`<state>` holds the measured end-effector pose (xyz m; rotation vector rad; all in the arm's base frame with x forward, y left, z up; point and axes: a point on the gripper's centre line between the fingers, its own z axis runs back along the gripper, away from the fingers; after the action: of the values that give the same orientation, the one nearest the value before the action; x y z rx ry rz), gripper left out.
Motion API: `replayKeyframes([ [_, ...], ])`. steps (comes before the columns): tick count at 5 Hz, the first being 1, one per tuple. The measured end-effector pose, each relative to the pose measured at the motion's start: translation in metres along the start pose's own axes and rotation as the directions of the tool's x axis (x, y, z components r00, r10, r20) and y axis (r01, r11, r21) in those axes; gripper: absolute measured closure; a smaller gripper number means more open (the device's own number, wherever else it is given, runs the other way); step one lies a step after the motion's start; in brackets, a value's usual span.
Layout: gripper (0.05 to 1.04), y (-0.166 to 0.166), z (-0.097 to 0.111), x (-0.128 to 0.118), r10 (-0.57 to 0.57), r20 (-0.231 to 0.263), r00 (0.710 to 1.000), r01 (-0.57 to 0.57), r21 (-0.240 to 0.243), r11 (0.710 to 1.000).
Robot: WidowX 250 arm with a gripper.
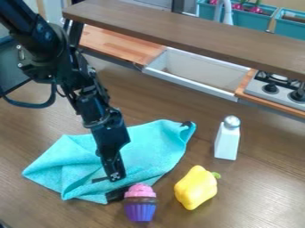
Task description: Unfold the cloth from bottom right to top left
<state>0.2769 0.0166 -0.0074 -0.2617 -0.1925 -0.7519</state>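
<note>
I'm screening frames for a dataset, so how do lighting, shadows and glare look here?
Camera view: soft, fairly even light; small highlights on the metal cap of the white shaker and on the yellow pepper; gentle shading along the folds of the cloth; no strong glare on the table.

A free passage is offered between the cloth [154, 141] and the shaker [227, 143]; below, the way is obstructed by cupcake [140, 205] and pepper [196, 187].
</note>
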Motion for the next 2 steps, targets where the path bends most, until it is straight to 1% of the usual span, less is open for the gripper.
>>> replayKeyframes([
  [1, 1.035, 0.005, 0.018, 0.005, 0.015, 0.048, 0.999, -0.016, 0.009, 1.000],
  [2, 1.034, 0.009, 0.030, 0.006, 0.030, 0.081, 0.996, -0.030, -0.001, 1.000],
])
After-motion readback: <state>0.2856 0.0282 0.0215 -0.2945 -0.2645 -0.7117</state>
